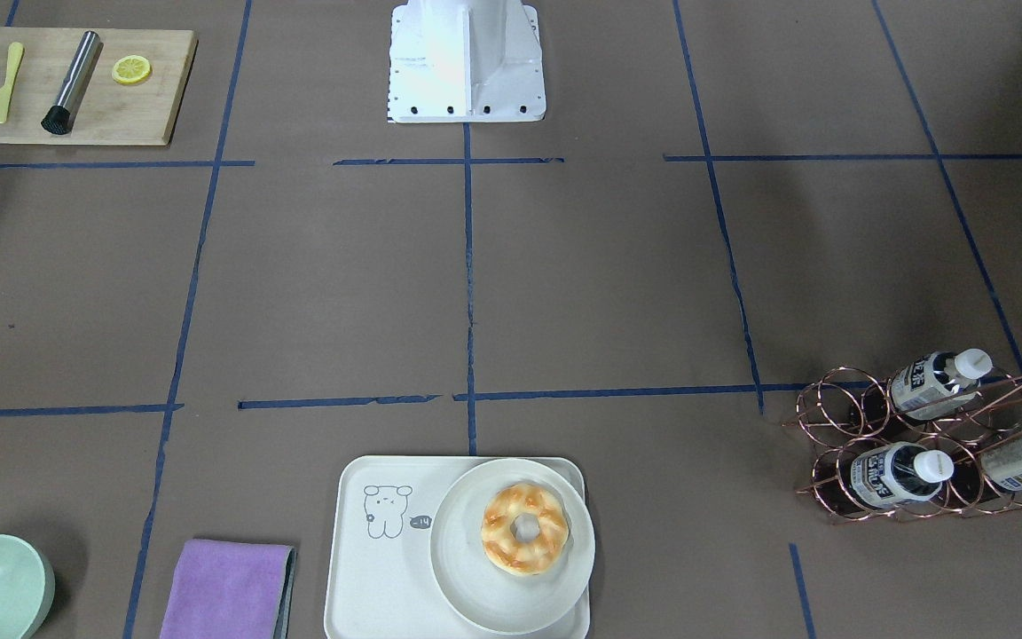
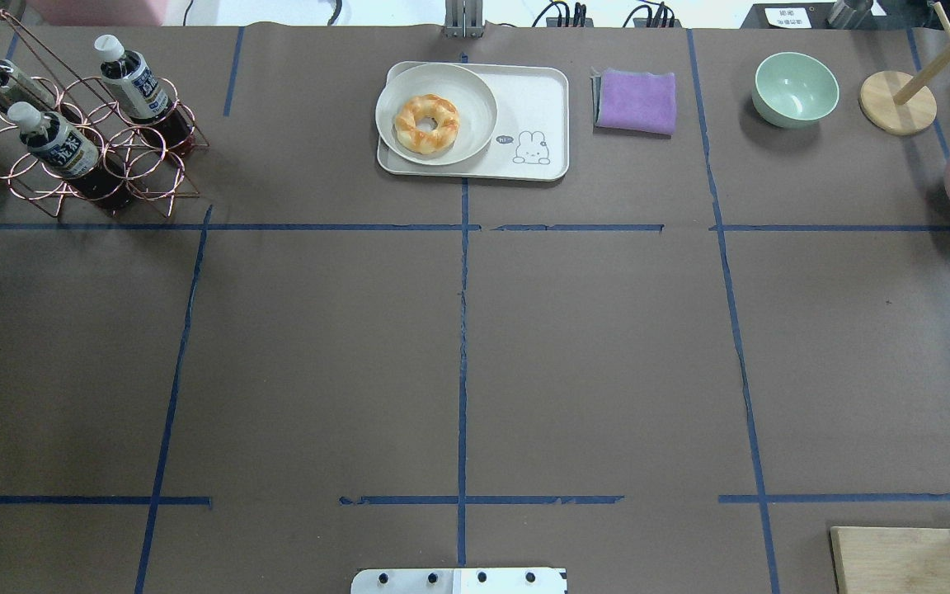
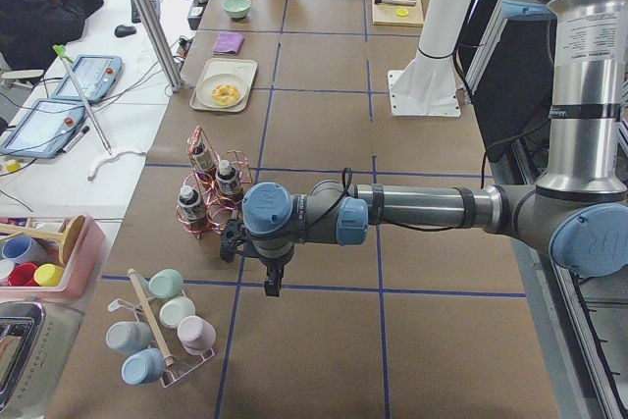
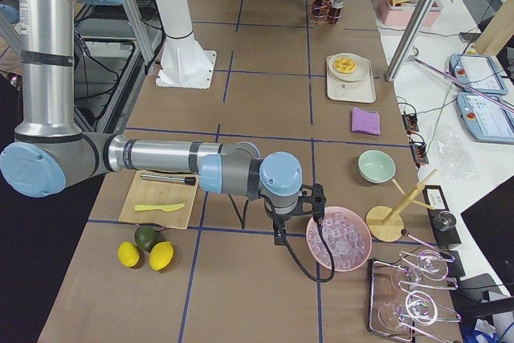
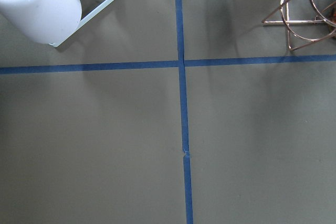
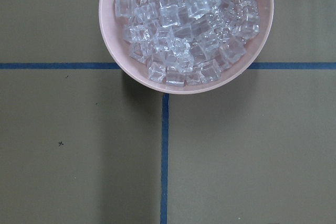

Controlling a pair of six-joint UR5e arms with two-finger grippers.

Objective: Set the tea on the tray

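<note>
Jaws unreadable on both arms; left gripper (image 3: 271, 280) should lift one tea (image 2: 69, 150) straight from its rack (image 2: 141, 148) onto the bare half of the tray (image 2: 539, 97).

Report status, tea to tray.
Left gripper, right gripper: cannot tell open or shut. Tea in rack. Plate covers half the tray; bear side free.

Leaning in the rings of a copper wire rack (image 2: 124, 177) at the far left corner of the table (image 2: 458, 346) — three alike tea bottles (image 2: 63, 148), clear, holding dark brown liquid, wearing white caps and printed labels. Lying flat at far centre, well apart — cream tray (image 2: 537, 99), round-cornered, showing a line-drawn bear, carrying a round plate (image 2: 475, 91) on its left half.
</note>
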